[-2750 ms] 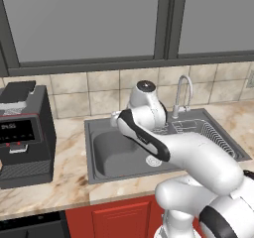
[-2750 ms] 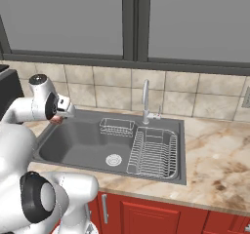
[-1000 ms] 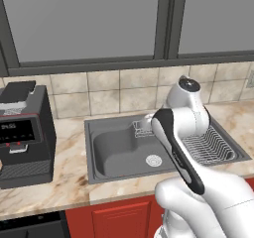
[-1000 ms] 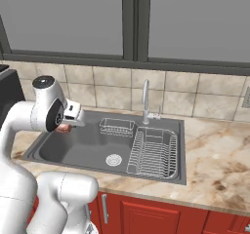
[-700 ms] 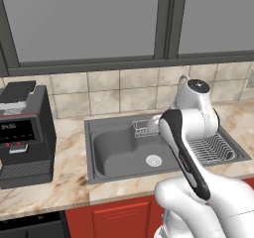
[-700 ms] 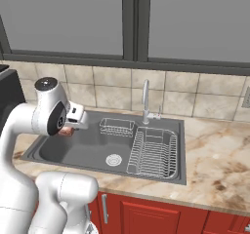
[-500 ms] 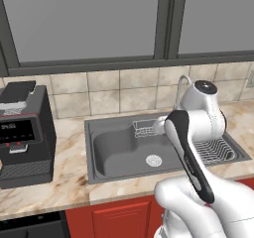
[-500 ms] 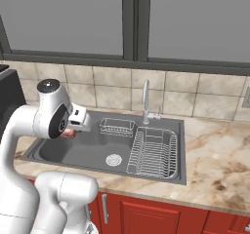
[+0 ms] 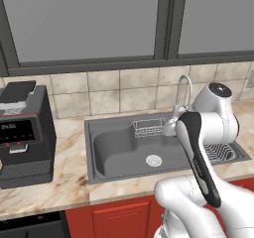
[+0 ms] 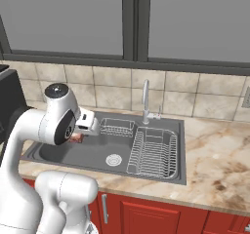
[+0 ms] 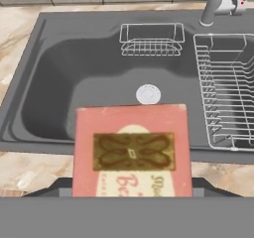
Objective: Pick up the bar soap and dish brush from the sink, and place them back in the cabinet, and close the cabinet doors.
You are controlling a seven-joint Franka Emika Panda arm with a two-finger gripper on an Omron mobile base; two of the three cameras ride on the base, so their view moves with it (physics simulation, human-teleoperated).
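Note:
The bar soap [image 11: 131, 150], a flat pinkish-red block with a gold-patterned label, sits between my fingers and fills the lower middle of the hand view. My gripper [image 11: 131, 185] is shut on it, above the front edge of the dark grey sink [image 11: 34, 68]. In the right base view the gripper [image 10: 80, 130] hangs over the sink's [image 10: 105, 143] left half, with the soap [image 10: 76, 138] showing reddish below it. The basin holds just its white drain [image 11: 148, 94]. The dish brush is out of view.
A wire dish rack [image 10: 154, 152] fills the sink's right side and a small wire basket [image 10: 117, 126] hangs at its back wall. The silver faucet [image 10: 145, 101] stands behind. A black coffee machine [image 9: 22, 133] sits on the marble counter [image 10: 215, 169] to the left.
The arm has swung a little further right over the sink, still carrying the soap. The grip has not changed.

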